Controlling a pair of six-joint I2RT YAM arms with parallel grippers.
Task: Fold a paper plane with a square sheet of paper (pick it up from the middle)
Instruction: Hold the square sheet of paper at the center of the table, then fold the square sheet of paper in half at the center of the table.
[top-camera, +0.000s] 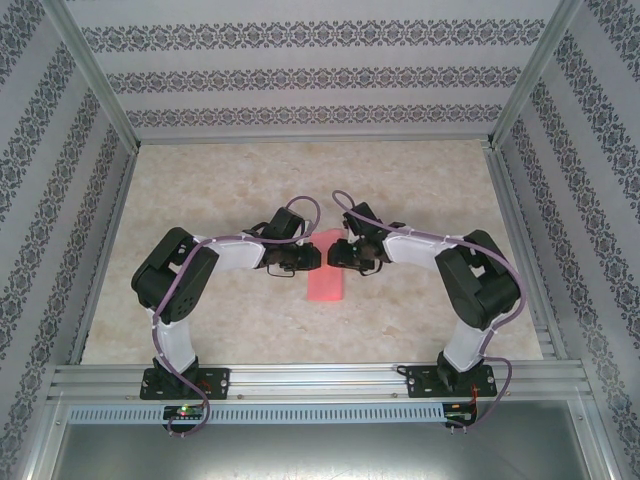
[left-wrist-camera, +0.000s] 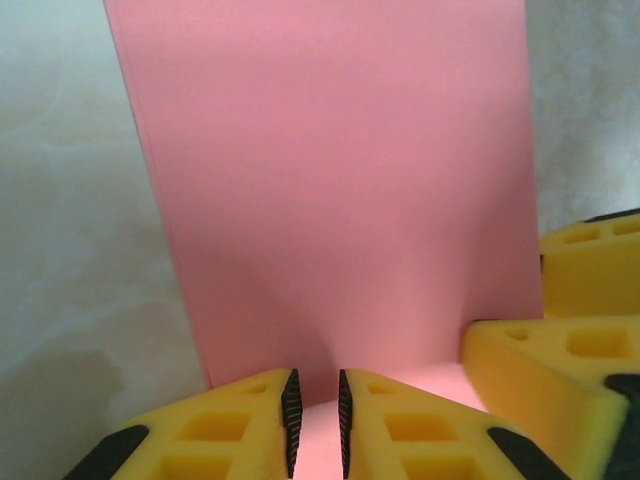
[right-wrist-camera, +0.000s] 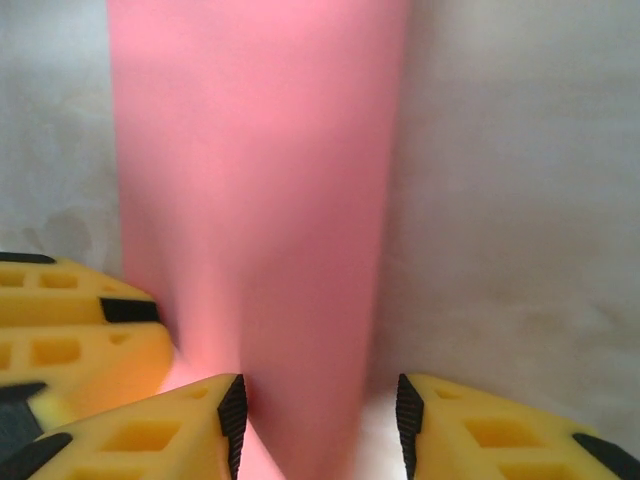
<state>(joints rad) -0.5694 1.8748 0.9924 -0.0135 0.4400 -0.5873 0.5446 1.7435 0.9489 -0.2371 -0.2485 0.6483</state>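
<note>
The square sheet of paper (top-camera: 326, 282) lies on the table as a narrow salmon-pink rectangle, apparently folded in half. Both grippers meet over its far half. My left gripper (top-camera: 311, 258) comes in from the left and my right gripper (top-camera: 334, 255) from the right. In the left wrist view the left gripper (left-wrist-camera: 315, 385) sits low over the paper (left-wrist-camera: 330, 180), its jaws a narrow slit apart with pink showing between them. In the right wrist view the right gripper (right-wrist-camera: 320, 395) stands half open astride the long edge of the paper (right-wrist-camera: 260, 180), which looks blurred.
The beige marbled table (top-camera: 200, 200) is walled on three sides by patterned panels, with an aluminium rail (top-camera: 320, 378) along the near edge. The right gripper's yellow fingers (left-wrist-camera: 590, 300) crowd the left wrist view, and the left gripper's fingers (right-wrist-camera: 60, 330) show in the right wrist view.
</note>
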